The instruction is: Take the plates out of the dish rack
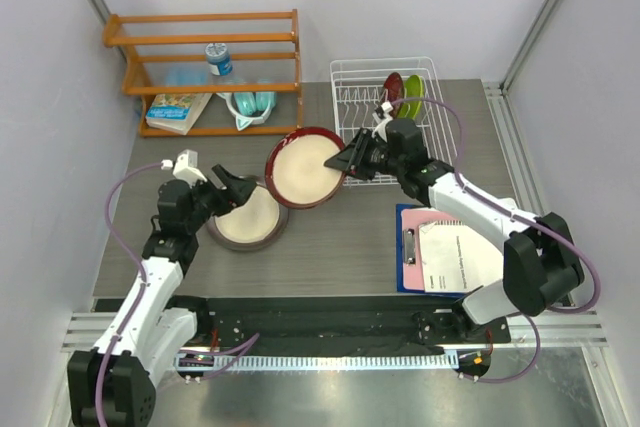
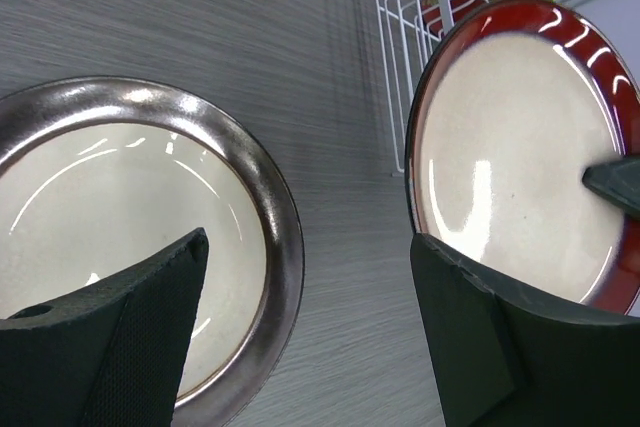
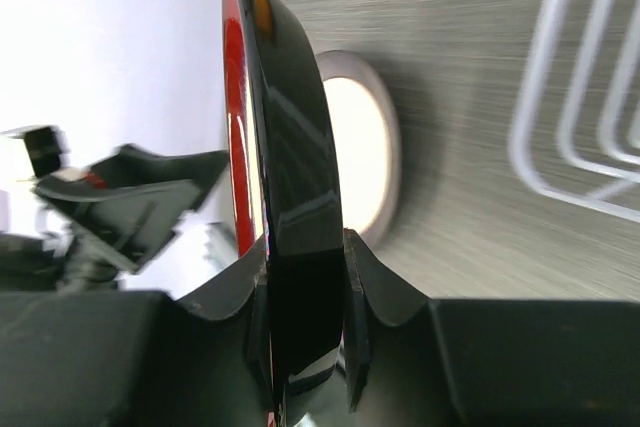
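Observation:
The maroon-rimmed plate (image 1: 300,172) hangs tilted above the table just left of the dish rack (image 1: 350,97), with my right gripper (image 1: 347,160) shut on its right rim. In the right wrist view its dark edge (image 3: 290,147) stands pinched between the fingers of the right gripper (image 3: 305,247). The grey-rimmed plate (image 1: 250,222) lies flat on the table. My left gripper (image 1: 235,190) hovers open over its far edge, holding nothing (image 2: 310,247). A dark red plate (image 1: 394,90) and a lime green plate (image 1: 411,95) stand upright in the rack.
An orange wooden shelf (image 1: 200,37) stands at the back left with a bottle (image 1: 218,57), a book (image 1: 180,110) and teal headphones (image 1: 250,105). A blue clipboard with paper (image 1: 445,252) lies at the front right under the right arm.

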Motion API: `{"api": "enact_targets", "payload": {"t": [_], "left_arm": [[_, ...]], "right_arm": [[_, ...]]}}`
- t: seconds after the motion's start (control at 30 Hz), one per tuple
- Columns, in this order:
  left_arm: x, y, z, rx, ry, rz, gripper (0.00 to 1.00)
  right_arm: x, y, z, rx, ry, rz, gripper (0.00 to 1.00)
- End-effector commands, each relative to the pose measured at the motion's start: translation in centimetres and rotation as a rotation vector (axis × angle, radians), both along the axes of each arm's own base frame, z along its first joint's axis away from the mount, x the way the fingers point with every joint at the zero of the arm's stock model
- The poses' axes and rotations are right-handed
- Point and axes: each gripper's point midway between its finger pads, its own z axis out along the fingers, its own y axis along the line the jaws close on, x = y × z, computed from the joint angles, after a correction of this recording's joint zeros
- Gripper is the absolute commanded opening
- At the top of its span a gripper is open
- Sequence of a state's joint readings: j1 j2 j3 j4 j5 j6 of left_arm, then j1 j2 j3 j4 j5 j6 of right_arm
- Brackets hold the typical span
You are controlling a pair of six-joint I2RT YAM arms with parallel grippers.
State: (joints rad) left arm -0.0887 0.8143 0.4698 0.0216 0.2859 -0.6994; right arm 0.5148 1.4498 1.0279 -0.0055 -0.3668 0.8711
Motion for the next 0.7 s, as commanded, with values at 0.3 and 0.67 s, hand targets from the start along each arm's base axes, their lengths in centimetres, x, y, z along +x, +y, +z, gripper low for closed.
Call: {"api": "enact_targets", "payload": {"t": [0.3,0.67], "left_arm": [[0.6,-2.7,2.7,-0.107,-0.140,-0.082,0.82],[-0.6,0.9,2.9,-0.007,-0.143,0.098,0.85]], "right_arm": [[-1.3,3.6,8.1,0.407,-0.163,0.129,0.01],[0.8,1.3,7.4,0.329,-0.193,0.033,0.01]]}}
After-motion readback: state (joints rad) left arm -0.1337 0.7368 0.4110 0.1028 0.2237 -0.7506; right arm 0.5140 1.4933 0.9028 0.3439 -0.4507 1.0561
